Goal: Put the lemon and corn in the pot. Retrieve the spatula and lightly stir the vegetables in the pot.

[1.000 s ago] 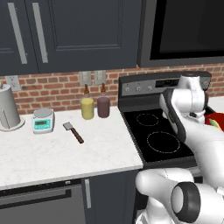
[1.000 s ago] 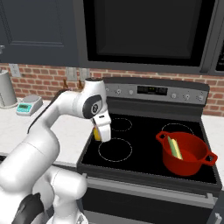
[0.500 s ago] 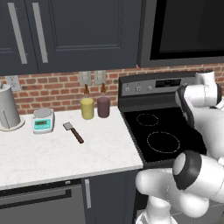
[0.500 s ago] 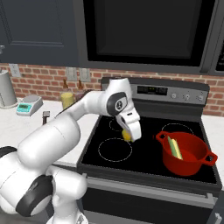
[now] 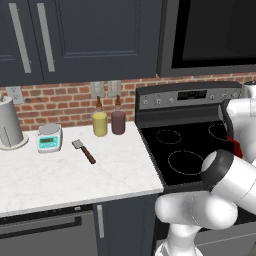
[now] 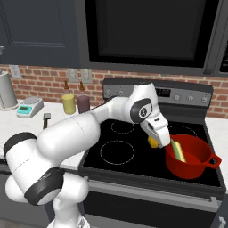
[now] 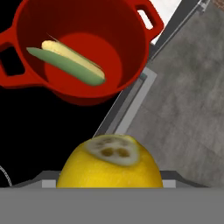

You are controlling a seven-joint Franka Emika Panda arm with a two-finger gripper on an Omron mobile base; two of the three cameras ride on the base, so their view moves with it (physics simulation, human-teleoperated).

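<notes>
In the right base view my gripper (image 6: 155,138) is shut on the small yellow lemon (image 6: 153,143), just left of the red pot's rim (image 6: 194,165) and a little above the stovetop. The corn (image 6: 178,151) leans inside the pot. The hand view has the lemon (image 7: 109,168) filling its bottom between my fingers, and beyond it the pot (image 7: 131,48) with the green-husked corn (image 7: 70,63) lying across its floor. The spatula (image 5: 84,151) lies on the white counter left of the stove, its silver head toward the wall, and appears again as a small spatula (image 6: 46,117) from the right base.
A black stovetop (image 5: 185,145) with ring burners sits right of the counter. A pale yellow jar (image 5: 100,123), a dark jar (image 5: 118,122), a teal scale (image 5: 49,138) and a grey paper towel roll stand along the brick wall. Cabinets and a microwave hang above.
My arm has swung right across the stove with the lemon, from over the left burners to beside the pot's left rim. Corn, pot and spatula have stayed put.
</notes>
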